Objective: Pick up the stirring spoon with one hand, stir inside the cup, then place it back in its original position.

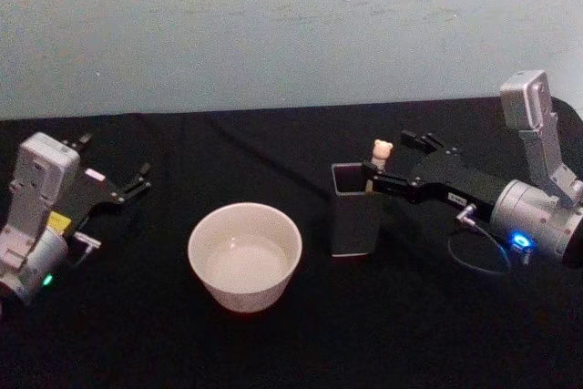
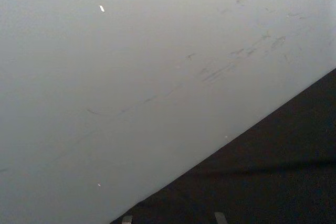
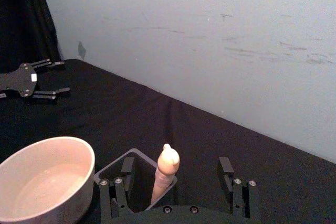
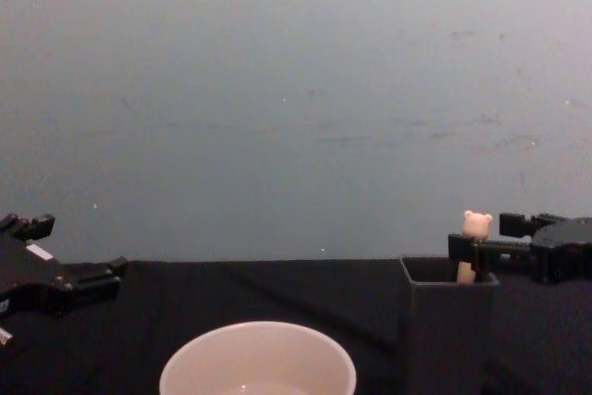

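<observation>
The stirring spoon [image 1: 382, 150] stands in the dark grey square holder [image 1: 355, 216], its original position, with only the cream bear-head handle [image 3: 167, 167] rising above the mouth. My right gripper [image 1: 390, 159] is level with that handle and open, one finger on each side, and neither finger touches it [image 3: 176, 168]. The spoon's bowl is hidden inside the holder [image 4: 449, 321]. The cream-white cup [image 1: 244, 257] sits on the table to the left of the holder and holds no spoon [image 3: 44, 182]. Far left, my left gripper [image 1: 127, 184] rests open and idle.
A black cloth covers the table [image 1: 301, 343], and a pale wall [image 1: 291, 25] runs behind it. Between cup and holder is a narrow gap. The left gripper [image 4: 74, 249] sits well left of the cup [image 4: 257, 363].
</observation>
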`<action>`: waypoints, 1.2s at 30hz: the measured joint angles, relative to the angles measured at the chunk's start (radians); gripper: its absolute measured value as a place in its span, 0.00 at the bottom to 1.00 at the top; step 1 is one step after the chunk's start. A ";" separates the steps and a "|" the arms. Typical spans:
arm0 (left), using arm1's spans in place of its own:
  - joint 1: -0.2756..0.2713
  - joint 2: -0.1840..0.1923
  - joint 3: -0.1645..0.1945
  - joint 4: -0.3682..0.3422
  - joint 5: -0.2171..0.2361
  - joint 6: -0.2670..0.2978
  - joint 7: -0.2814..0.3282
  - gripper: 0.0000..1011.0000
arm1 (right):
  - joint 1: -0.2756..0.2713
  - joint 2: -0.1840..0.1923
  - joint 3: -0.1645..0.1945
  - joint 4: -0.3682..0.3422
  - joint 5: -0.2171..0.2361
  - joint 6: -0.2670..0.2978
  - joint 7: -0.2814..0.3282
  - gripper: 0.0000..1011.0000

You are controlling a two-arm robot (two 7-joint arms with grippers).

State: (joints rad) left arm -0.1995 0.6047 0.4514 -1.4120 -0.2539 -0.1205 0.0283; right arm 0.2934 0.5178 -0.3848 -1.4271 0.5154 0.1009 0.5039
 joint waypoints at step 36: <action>0.000 0.000 0.000 0.000 0.000 0.000 0.000 0.99 | 0.012 0.002 -0.008 0.011 0.019 0.020 0.013 0.92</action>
State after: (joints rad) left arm -0.1995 0.6047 0.4514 -1.4120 -0.2539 -0.1206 0.0283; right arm 0.3055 0.5199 -0.3924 -1.4166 0.5340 0.1206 0.5167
